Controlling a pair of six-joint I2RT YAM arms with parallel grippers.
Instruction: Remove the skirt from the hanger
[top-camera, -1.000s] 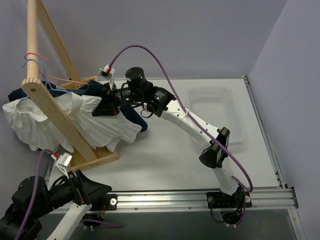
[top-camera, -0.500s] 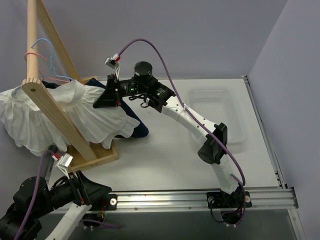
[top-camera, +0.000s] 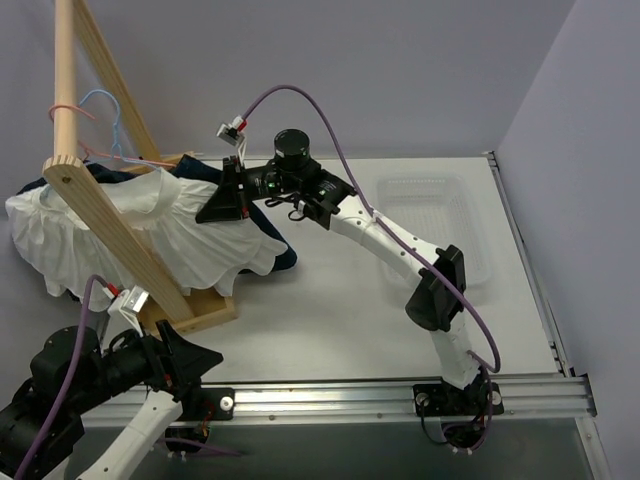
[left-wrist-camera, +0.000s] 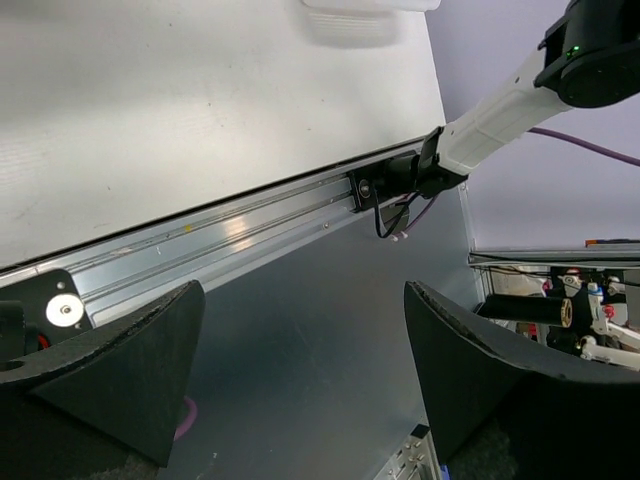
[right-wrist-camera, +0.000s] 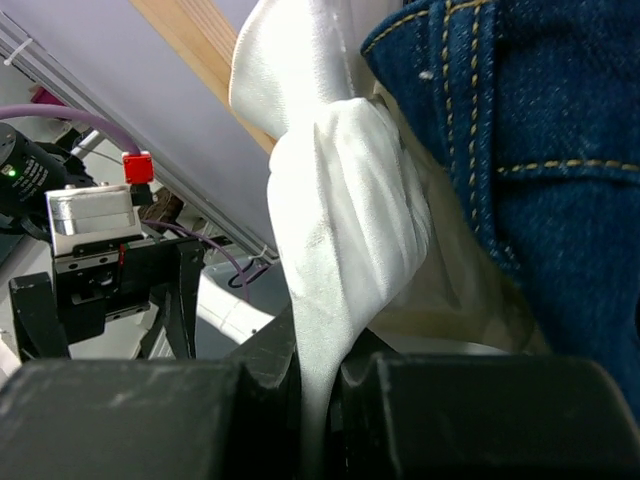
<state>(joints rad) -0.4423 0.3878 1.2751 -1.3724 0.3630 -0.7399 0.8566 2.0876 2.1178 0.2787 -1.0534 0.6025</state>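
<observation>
Clamped on skirt (top-camera: 150, 235) with right tool (top-camera: 222, 205), hauled up and rightward (left tool (left-wrist-camera: 305, 350) apart, idle); not yet off hanger (top-camera: 113, 108).

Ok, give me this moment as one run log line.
right gripper: shut on skirt | left gripper: open, empty | hanger: off wooden rod | skirt: beside denim garment

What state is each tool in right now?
Left tool: open, empty.
Right tool: shut on the skirt.
</observation>
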